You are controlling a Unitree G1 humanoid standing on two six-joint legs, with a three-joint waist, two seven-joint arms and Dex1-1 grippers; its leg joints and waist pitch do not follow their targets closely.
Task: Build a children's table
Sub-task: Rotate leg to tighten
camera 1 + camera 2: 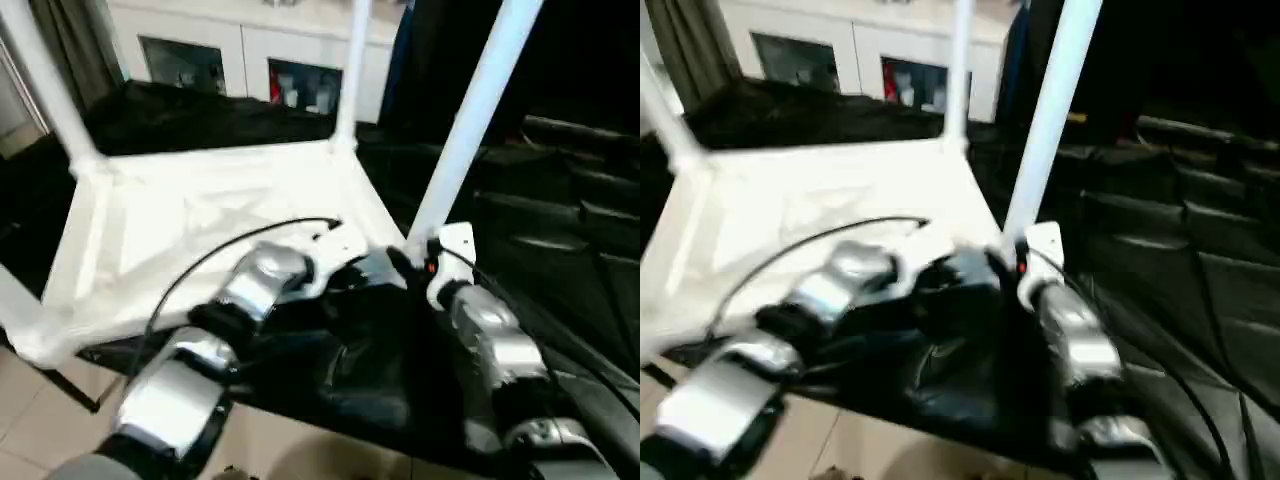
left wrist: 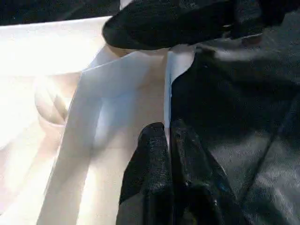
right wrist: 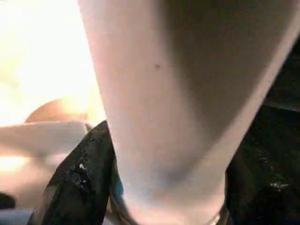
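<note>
The children's table lies upside down on a black-covered surface, its white ribbed top (image 1: 200, 230) facing up. Four white legs stand in corner sockets: far left (image 1: 50, 90), far right, near right and near left. My left gripper (image 2: 168, 129) is shut, pinching the thin rim wall of the top (image 2: 117, 108) beside the near right corner. My right gripper (image 1: 415, 265) is closed around the base of the near right leg (image 3: 178, 93), with a black finger (image 3: 79, 178) pressed against its side. One of its fingers (image 2: 178, 23) also crosses the left wrist view.
A white cabinet with glass doors (image 1: 240, 50) stands along the back wall. Black cloth (image 1: 560, 260) covers the work surface and spreads to the right. Tiled floor (image 1: 40, 420) shows at the near left. A black cable (image 1: 200, 265) arcs over my left forearm.
</note>
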